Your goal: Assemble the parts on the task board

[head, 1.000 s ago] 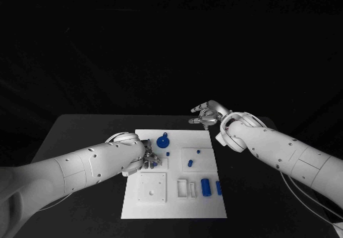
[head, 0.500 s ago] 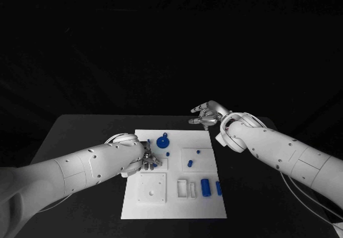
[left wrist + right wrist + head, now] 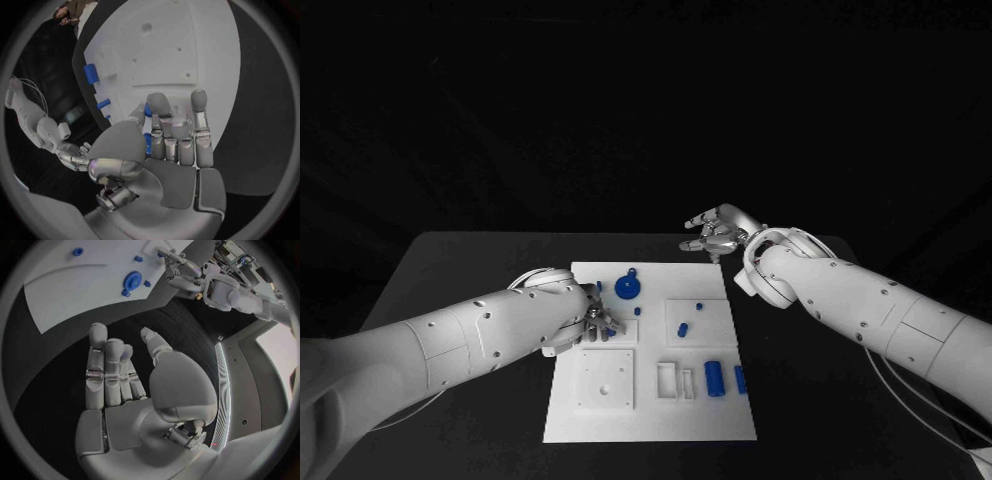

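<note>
While the left hand (image 3: 596, 322) sits low over the left side of the task board (image 3: 653, 420), its fingers (image 3: 199, 107) are drawn together, and the left wrist view shows a small blue part (image 3: 148, 110) pinched between thumb and fingers — the piece is mostly hidden, so its shape cannot be told. The right hand (image 3: 715, 232) hovers above the black table (image 3: 473, 260) just beyond the board's far right corner, fingers apart and holding nothing; the right wrist view shows its palm bare (image 3: 115, 385). On the board, a round blue part (image 3: 630, 288) lies near the far edge, a short blue peg (image 3: 685, 327) lies in the middle — and two longer blue cylinders (image 3: 717, 377) lie side by side toward the right edge.
</note>
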Robot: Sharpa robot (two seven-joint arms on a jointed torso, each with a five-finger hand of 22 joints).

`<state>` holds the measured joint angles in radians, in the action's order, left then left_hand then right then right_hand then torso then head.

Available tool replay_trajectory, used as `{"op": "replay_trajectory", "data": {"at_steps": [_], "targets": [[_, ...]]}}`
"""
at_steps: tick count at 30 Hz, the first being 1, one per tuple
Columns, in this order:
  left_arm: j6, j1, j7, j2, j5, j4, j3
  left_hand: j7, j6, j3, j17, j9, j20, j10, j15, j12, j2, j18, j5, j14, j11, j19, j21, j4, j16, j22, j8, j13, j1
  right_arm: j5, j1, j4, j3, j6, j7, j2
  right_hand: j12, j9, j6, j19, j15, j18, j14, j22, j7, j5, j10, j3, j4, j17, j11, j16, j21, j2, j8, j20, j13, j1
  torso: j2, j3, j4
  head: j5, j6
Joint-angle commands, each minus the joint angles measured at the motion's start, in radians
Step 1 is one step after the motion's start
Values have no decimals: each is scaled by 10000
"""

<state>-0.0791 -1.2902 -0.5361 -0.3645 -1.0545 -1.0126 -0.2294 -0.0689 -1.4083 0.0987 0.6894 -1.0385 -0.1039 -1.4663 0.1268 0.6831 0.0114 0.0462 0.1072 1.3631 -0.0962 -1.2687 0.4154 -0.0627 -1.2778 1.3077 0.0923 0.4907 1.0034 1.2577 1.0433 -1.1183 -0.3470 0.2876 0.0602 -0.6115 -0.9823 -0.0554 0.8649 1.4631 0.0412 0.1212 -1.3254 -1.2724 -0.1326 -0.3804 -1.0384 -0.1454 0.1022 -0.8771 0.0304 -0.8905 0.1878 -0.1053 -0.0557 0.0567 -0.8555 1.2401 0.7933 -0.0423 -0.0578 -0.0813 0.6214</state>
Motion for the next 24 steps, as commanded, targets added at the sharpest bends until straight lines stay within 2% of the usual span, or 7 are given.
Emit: {"op": "replay_trajectory", "data": {"at_steps": [1,3,8,9,15,17,24], "targets": [[48,-1,77,-18,61,-22,15,22,-44,209,-10,12,-50,-462,42,-4,-395,-50,-331,-11,-3,-39,-63,-339,43,184,50,-19,-10,32,-12,-6,-4,-113,-42,-8,-27,-8,-116,363,14,171,-41,17,6,-39,-8,-8,-11,-6,-34,-15,-59,-17,-1,37,19,-71,-3,-1,-7,-13,10],[46,-1,89,-38,77,-36,23,24,-80,727,-29,39,-54,-463,48,-9,-999,-58,-476,-17,4,-45,-76,-985,60,186,39,-29,140,32,-15,-5,-4,-114,-41,-12,-27,-8,-119,363,14,171,-42,17,5,-39,-8,-7,-13,-6,-34,-15,-59,-18,-1,37,20,-70,-6,-3,-11,-19,10],[44,-1,104,-71,119,-60,48,31,-118,619,-56,50,-85,-463,51,-25,-1524,-83,-552,-34,-2,-41,-90,-1552,84,185,29,-52,319,32,-23,-3,-4,-112,-38,-16,-27,-8,-119,363,14,171,-42,17,5,-39,-8,-7,-13,-6,-34,-15,-59,-18,-1,37,20,-70,-4,-2,-16,-26,16],[41,-1,108,-77,126,-64,53,29,-130,586,-60,59,-126,-467,65,-37,-1632,-120,-553,-38,-12,-34,-107,-1832,100,178,17,-73,525,32,-26,-1,-4,-111,-38,-15,-27,-8,-119,363,14,171,-42,17,5,-39,-8,-7,-13,-6,-34,-15,-59,-18,-1,37,20,-70,-4,-2,-16,-26,16],[70,-1,148,-107,238,-71,97,38,-120,304,-96,54,-204,-462,90,-61,-1922,-192,-587,-74,-10,-31,-116,-2118,135,182,-16,-119,531,32,-56,17,-4,-107,-39,-9,-24,-6,-162,362,13,171,-40,23,1,-48,-7,2,-30,-4,-31,-10,-62,-24,0,36,25,-68,-4,-5,-12,-28,21],[97,-1,159,-110,271,-72,112,53,-74,-331,-149,59,-244,-462,89,-89,-1775,-240,-585,-96,-1,-28,-126,-2120,178,178,-48,-143,592,32,-67,21,-4,-107,-40,-8,-24,-6,-162,362,13,171,-40,23,1,-48,-7,2,-30,-4,-31,-10,-62,-24,0,36,25,-68,-5,-4,-20,-24,23],[198,-1,180,-128,336,-73,151,80,-21,-473,-240,134,-328,-452,105,-131,-1819,-329,-587,-134,10,-28,-161,-2223,250,174,-110,-169,566,32,-91,21,-4,-104,-38,-11,-23,-5,-199,363,13,172,-43,28,-1,-49,-6,8,-39,-3,-30,-9,-64,-34,1,36,27,-64,-3,-2,-16,-20,17]]}}
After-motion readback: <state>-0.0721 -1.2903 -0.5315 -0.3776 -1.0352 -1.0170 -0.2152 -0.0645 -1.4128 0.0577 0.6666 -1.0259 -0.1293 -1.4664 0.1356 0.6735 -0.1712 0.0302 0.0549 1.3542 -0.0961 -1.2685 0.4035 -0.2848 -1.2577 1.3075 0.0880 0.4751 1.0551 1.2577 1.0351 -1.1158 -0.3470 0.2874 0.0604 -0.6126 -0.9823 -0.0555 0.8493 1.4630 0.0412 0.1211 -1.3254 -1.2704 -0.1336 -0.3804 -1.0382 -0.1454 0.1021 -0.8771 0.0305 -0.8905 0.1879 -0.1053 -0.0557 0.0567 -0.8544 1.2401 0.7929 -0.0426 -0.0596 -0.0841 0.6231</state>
